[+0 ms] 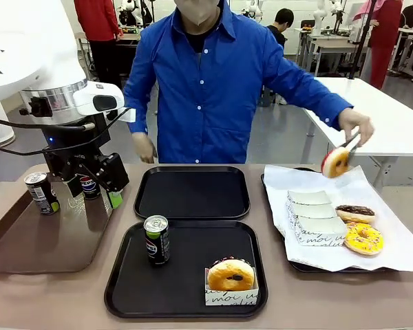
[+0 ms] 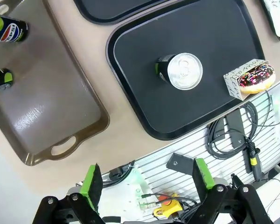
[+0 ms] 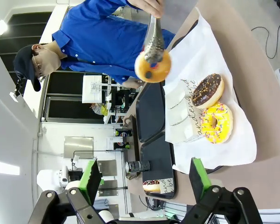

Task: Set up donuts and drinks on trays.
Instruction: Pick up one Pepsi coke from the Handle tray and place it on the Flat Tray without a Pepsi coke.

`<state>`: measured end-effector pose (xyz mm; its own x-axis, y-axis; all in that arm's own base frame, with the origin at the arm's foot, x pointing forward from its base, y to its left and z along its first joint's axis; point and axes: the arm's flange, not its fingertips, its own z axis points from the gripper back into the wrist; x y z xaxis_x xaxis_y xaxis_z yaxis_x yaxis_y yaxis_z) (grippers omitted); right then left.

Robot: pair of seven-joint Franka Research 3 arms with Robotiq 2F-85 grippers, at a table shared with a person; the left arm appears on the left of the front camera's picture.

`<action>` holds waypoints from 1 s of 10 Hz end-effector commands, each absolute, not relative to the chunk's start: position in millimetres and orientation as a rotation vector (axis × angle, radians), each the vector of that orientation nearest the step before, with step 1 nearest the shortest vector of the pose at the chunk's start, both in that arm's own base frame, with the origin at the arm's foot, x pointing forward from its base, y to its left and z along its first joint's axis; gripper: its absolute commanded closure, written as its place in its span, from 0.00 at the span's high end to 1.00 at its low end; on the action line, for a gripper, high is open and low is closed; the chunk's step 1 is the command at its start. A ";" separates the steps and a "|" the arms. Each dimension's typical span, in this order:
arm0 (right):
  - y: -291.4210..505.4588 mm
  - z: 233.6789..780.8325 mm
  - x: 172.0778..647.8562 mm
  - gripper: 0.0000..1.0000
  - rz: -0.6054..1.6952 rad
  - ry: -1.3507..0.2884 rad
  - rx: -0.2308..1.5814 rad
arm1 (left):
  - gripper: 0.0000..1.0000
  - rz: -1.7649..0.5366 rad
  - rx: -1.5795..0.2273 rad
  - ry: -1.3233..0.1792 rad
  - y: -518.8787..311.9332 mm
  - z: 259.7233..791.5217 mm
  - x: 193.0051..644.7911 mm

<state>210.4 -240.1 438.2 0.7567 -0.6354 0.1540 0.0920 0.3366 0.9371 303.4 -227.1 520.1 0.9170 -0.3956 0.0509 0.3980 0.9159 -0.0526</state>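
Note:
Two black trays lie mid-table. The near tray [image 1: 193, 302] holds an upright black can [image 1: 156, 239] and a glazed donut in a white paper box [image 1: 231, 278]; the far tray [image 1: 193, 192] is bare. My left gripper [image 1: 96, 196] hangs open beside the brown tray, and in its wrist view, the left gripper [image 2: 147, 179] has nothing between its fingers. The person's tongs hold an orange donut [image 1: 336, 163] above the paper-lined tray. My right gripper [image 3: 144, 179] is open and faces that donut [image 3: 152, 66] from a distance.
Two more cans [image 1: 41, 192] [image 1: 89, 185] stand on the long brown tray [image 1: 48, 240] at the left. The paper-lined tray [image 1: 399, 247] at the right carries flat white boxes [image 1: 313, 213], a chocolate donut [image 1: 356, 213] and a yellow sprinkled donut [image 1: 363, 238].

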 end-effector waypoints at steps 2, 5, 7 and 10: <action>-241.1 438.4 213.0 1.00 -0.491 -0.590 1.158 | 1.00 -0.410 -0.066 -0.038 -227.2 521.9 306.7; -241.1 438.4 213.0 1.00 -0.491 -0.590 1.158 | 1.00 -0.408 -0.062 -0.039 -227.0 520.1 303.5; -241.1 438.4 213.0 1.00 -0.491 -0.590 1.158 | 1.00 -0.234 0.008 -0.124 -172.4 559.1 326.1; -241.1 438.4 213.0 1.00 -0.491 -0.590 1.158 | 1.00 0.044 0.031 -0.142 -72.8 594.7 363.6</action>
<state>210.5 -240.2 438.4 0.7565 -0.6355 0.1542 0.0920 0.3370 0.9370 350.6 -81.9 592.0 0.9861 -0.0322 0.1633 0.0289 0.9993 0.0229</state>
